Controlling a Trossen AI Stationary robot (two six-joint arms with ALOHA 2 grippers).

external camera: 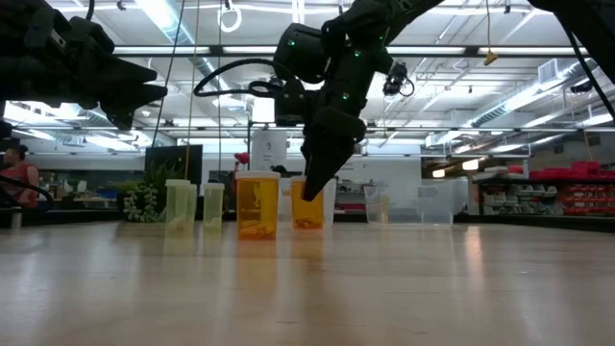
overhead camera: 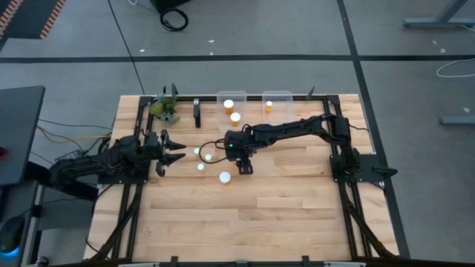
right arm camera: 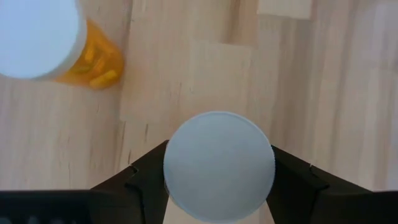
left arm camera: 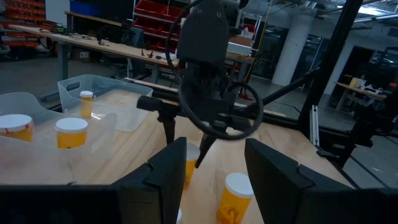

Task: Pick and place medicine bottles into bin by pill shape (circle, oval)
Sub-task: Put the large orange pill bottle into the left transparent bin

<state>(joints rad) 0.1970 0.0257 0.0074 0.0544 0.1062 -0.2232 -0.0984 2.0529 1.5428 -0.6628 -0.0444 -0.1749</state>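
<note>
at mid-left of the high view the left gripper [overhead camera: 178,150] waits above the table [overhead camera: 260,222], its fingers spread and empty. right of it, near the centre, loose medicine bottles [overhead camera: 200,166] show as white caps on the wood. the right gripper [overhead camera: 244,166] reaches down at centre frame; in its wrist view its fingers [right arm camera: 140,180] flank one bottle's white cap [right arm camera: 219,165] on both sides, touching it. at upper centre, two clear bins [overhead camera: 231,99] hold more bottles
</note>
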